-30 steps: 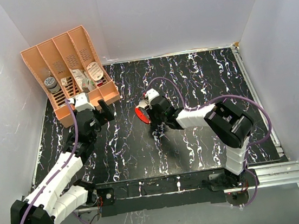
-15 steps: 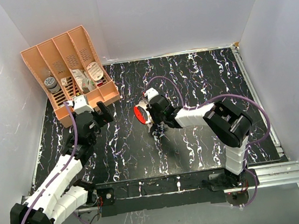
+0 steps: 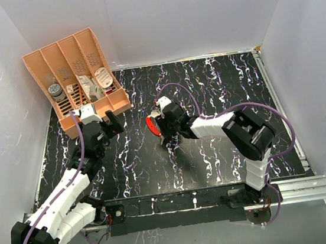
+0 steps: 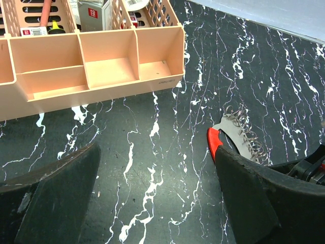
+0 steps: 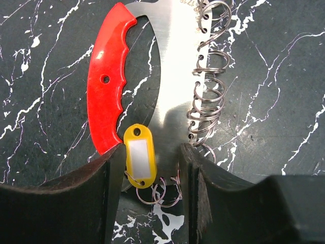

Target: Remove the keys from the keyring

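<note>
Yellow plastic lies between the right gripper's (image 5: 151,148) jaws: a small tag (image 5: 138,155) with a white label, flat on the black marbled worktop (image 5: 284,76). The jaws stand partly apart. One finger is just beside the tag's edge and the other leaves a clear gap, so they clamp nothing. Thin wire rings (image 5: 152,195) cluster at the tag's lower hole. The tag sits at the narrow lower end of a silvery metal plate (image 5: 172,76), overlapping it. A red scalloped grip (image 5: 104,86) curves along one side of the plate, and a row of wire loops (image 5: 208,91) hangs from holes along the other. Left of the plate, well apart, the left gripper (image 4: 156,152) hovers with its jaws wide. Farther from the plate stands a peach sorting tray (image 4: 101,94).
</note>
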